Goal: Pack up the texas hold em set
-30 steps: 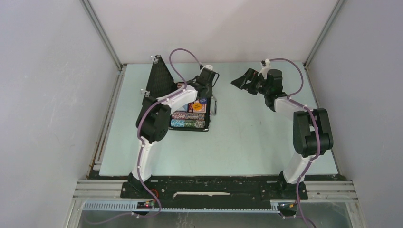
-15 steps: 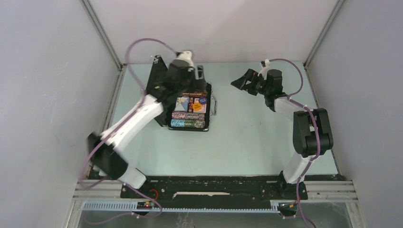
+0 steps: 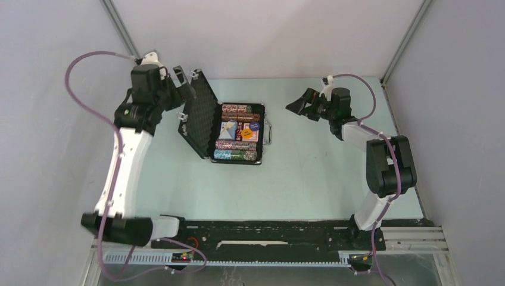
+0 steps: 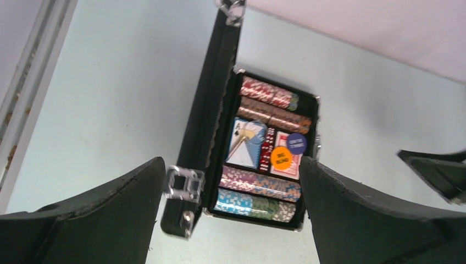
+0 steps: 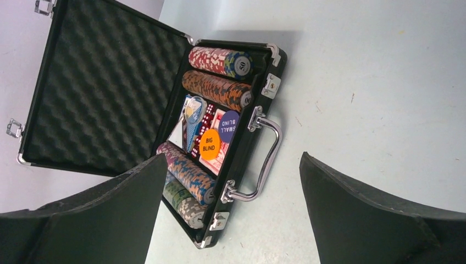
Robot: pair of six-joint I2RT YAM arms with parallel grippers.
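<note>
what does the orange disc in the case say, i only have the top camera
observer: In the right wrist view the orange disc reads BIG BLIND.
operator: and the blue one next to it
observer: The blue disc reads SMALL BLIND.
operator: anything else by them
observer: A column of small red dice sits between the two card packs.
</note>
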